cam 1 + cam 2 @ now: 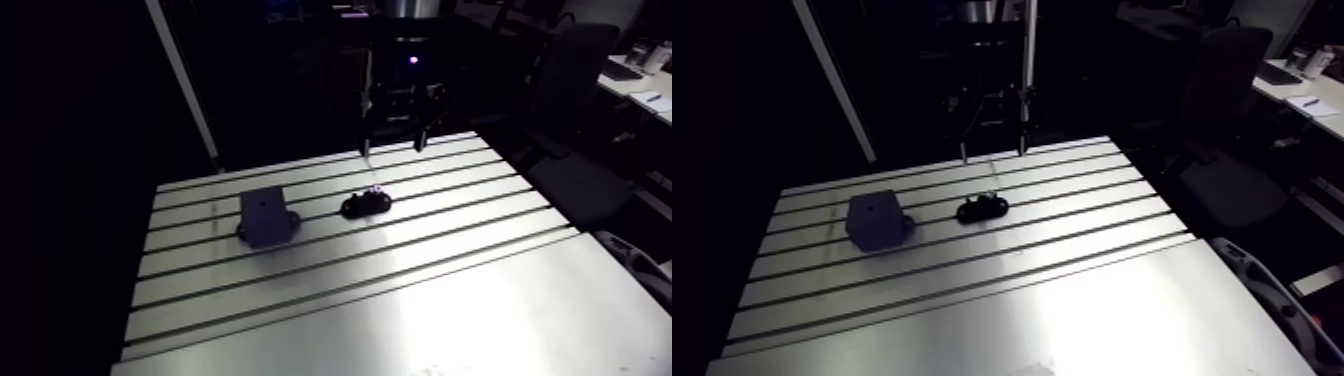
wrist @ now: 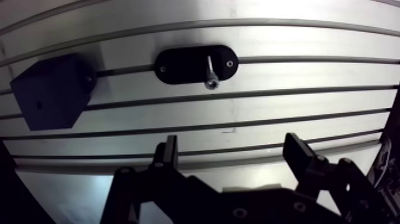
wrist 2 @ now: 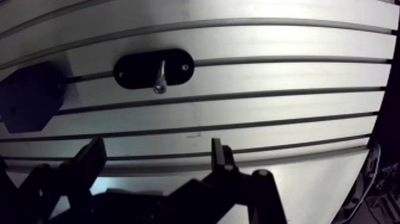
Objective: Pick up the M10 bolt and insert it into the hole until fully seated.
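The hole [image 2: 39,105] in the dark block [image 2: 56,83] is barely made out. The claw [image 2: 232,147] is spread wide, empty, touching nothing; the bolt [image 2: 210,74] is seen standing in the black holder [image 2: 178,64] ahead.

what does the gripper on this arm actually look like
The black two-finger gripper has angular linkages dotted with round pivot pins, ending in flat, slab-like fingers. A small violet light glows just above it in the arm view.
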`<state>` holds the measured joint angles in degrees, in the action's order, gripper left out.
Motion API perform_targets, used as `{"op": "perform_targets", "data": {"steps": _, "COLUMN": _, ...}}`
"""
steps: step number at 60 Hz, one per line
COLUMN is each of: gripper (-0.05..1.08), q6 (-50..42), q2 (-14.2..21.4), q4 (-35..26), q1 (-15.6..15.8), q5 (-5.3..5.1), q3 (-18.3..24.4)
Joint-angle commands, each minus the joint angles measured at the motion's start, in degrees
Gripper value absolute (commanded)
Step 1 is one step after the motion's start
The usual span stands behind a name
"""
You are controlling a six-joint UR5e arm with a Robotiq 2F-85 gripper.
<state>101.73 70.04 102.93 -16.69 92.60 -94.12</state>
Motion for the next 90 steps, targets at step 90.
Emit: {"op": "perform_targets", "data": {"steps": 90, "gripper": 0.43, "q6": 4.34, "q2": -5.93, "q4": 4.96, "q1": 1.4, "q5": -0.29, "q3": -1.28}}
